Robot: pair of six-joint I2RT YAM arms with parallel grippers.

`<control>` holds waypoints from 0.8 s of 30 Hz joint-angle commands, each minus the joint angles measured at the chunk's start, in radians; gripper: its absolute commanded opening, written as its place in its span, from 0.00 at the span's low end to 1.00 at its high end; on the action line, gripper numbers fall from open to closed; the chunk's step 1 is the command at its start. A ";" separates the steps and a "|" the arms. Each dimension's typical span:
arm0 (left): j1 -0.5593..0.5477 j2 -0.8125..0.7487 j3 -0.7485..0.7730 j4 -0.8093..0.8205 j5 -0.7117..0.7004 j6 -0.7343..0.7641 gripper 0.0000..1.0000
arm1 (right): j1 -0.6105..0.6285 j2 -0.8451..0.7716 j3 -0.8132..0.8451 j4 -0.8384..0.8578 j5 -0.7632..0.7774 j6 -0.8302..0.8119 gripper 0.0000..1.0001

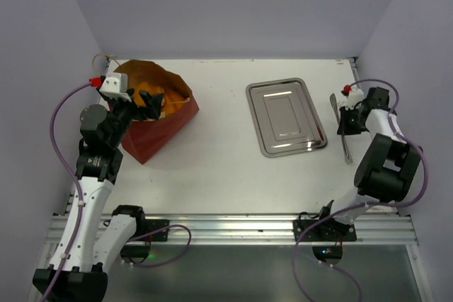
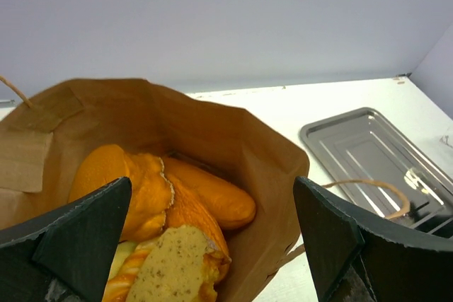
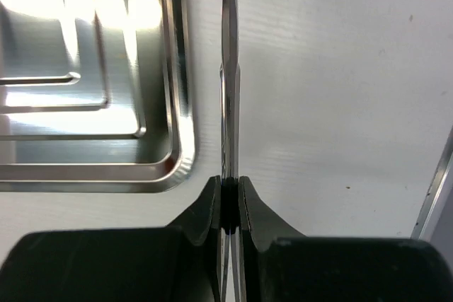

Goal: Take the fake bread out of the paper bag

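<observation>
The red paper bag [image 1: 164, 129] lies at the back left with its brown mouth [image 2: 212, 122] open. Inside it I see the fake bread: an orange bun [image 2: 124, 182], an elongated loaf [image 2: 216, 196] and a pale speckled piece [image 2: 173, 263]. My left gripper [image 1: 151, 102] is open at the bag's mouth, its jaws wide apart over the bread [image 2: 212, 199] and touching nothing. My right gripper [image 1: 347, 119] is shut on a pair of thin steel tongs [image 3: 229, 68], which it holds lengthwise just above the table [image 1: 345, 139] right of the tray.
A shiny steel tray [image 1: 286, 117] sits at the back middle-right with nothing in it; it also shows in the left wrist view [image 2: 361, 146] and the right wrist view [image 3: 85, 104]. A loop handle [image 2: 368, 185] of the bag hangs toward the tray. Walls enclose the table.
</observation>
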 commanded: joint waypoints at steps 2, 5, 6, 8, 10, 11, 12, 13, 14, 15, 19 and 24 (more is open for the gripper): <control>-0.006 0.011 0.090 -0.033 -0.020 -0.007 1.00 | 0.000 -0.181 0.074 -0.088 -0.236 -0.020 0.10; -0.006 0.029 0.131 -0.047 -0.026 -0.021 1.00 | 0.015 -0.215 0.132 -0.139 -0.314 -0.006 0.22; -0.006 0.034 0.142 -0.051 -0.026 -0.028 1.00 | 0.023 -0.235 0.144 -0.148 -0.332 -0.006 0.30; -0.006 0.055 0.176 -0.068 -0.037 -0.035 1.00 | 0.044 -0.257 0.172 -0.156 -0.337 0.008 0.38; -0.006 0.084 0.216 -0.082 -0.046 -0.042 1.00 | 0.062 -0.281 0.198 -0.164 -0.345 0.022 0.40; -0.006 0.095 0.228 -0.094 -0.049 -0.042 1.00 | 0.079 -0.287 0.207 -0.173 -0.348 0.025 0.41; -0.006 0.104 0.243 -0.102 -0.052 -0.044 1.00 | 0.089 -0.290 0.216 -0.179 -0.351 0.029 0.43; -0.006 0.124 0.256 -0.108 -0.063 -0.042 1.00 | 0.096 -0.300 0.230 -0.181 -0.354 0.038 0.43; -0.006 0.136 0.285 -0.125 -0.067 -0.041 1.00 | 0.115 -0.303 0.235 -0.181 -0.353 0.043 0.43; -0.006 0.156 0.297 -0.131 -0.077 -0.039 1.00 | 0.124 -0.310 0.243 -0.179 -0.348 0.054 0.43; -0.004 0.207 0.362 -0.169 -0.113 -0.032 1.00 | 0.174 -0.318 0.255 -0.171 -0.343 0.072 0.43; -0.001 0.265 0.411 -0.212 -0.162 -0.022 1.00 | 0.233 -0.306 0.289 -0.181 -0.345 0.094 0.44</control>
